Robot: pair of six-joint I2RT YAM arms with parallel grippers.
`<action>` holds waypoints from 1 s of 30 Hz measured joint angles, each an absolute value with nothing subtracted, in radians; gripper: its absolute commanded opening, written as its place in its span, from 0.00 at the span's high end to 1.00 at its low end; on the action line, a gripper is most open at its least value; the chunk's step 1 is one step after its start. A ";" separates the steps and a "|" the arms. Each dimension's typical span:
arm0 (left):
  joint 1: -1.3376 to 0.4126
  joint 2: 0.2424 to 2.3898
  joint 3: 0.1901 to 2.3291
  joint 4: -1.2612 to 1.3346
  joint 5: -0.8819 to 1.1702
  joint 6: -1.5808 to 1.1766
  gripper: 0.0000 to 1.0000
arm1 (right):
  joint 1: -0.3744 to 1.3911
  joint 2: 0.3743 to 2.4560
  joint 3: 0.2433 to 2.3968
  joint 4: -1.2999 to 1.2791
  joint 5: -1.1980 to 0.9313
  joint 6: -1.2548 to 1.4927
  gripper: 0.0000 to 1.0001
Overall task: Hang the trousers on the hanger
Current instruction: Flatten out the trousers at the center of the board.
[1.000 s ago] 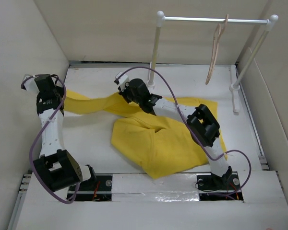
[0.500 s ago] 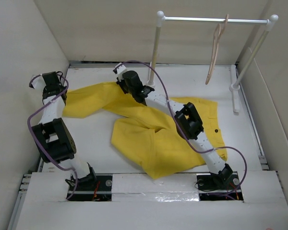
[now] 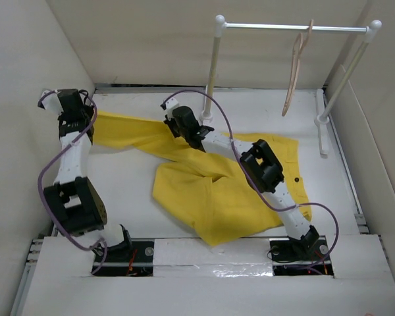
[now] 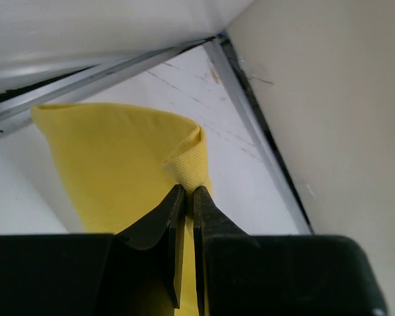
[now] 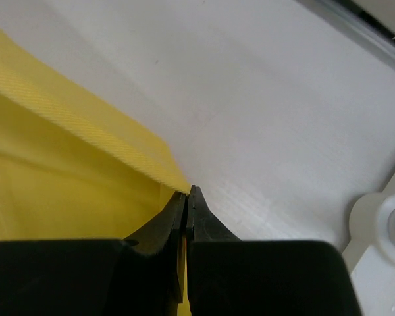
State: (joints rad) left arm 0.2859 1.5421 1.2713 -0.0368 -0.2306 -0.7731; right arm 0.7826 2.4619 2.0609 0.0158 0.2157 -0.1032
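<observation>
The yellow trousers (image 3: 217, 191) lie spread on the white table, one leg stretched toward the far left corner. My left gripper (image 3: 85, 118) is shut on the end of that leg (image 4: 118, 158), close to the far left wall. My right gripper (image 3: 173, 126) is shut on the leg's edge (image 5: 85, 118) near the middle back. The beige hanger (image 3: 295, 69) hangs from the white rail at the back right, away from both grippers.
The white rail (image 3: 293, 27) stands on two posts at the back; its left post base (image 5: 382, 227) is close to my right gripper. Walls enclose the table on the left, back and right. A metal table edge (image 4: 250, 105) runs beside my left gripper.
My left gripper has carried the leg end farther back, stretching the leg straight. My right gripper has shifted down and slightly right with the cloth.
</observation>
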 measured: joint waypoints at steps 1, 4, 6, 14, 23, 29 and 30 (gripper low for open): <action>0.279 1.487 1.246 -0.047 -0.223 -0.777 1.00 | 0.785 2.425 1.989 0.040 0.204 -0.099 1.00; 0.273 1.326 1.182 -0.080 -0.201 -0.786 1.00 | 0.797 2.292 1.804 0.105 0.167 -0.086 1.00; 0.275 1.210 1.137 -0.100 -0.200 -0.792 1.00 | 0.804 2.193 1.714 0.134 0.149 -0.079 1.00; 0.285 0.831 1.088 -0.239 -0.187 -0.803 1.00 | 0.804 1.862 1.498 0.224 0.093 -0.052 1.00; 0.290 0.827 1.047 -0.293 -0.146 -0.817 1.00 | 0.759 2.040 1.700 0.159 0.052 -0.049 1.00; 0.297 1.056 1.047 -0.247 -0.138 -0.818 1.00 | 0.721 2.276 1.938 0.010 0.036 -0.048 1.00; 0.299 1.103 1.047 -0.230 -0.138 -0.818 1.00 | 0.717 2.302 1.971 -0.008 0.036 -0.048 1.00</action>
State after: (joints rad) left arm 0.2989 1.1027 1.0470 -0.2298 -0.1383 -0.8185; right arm 0.7166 2.3020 1.9705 -0.0082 0.0360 -0.0479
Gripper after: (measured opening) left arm 0.036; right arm 0.020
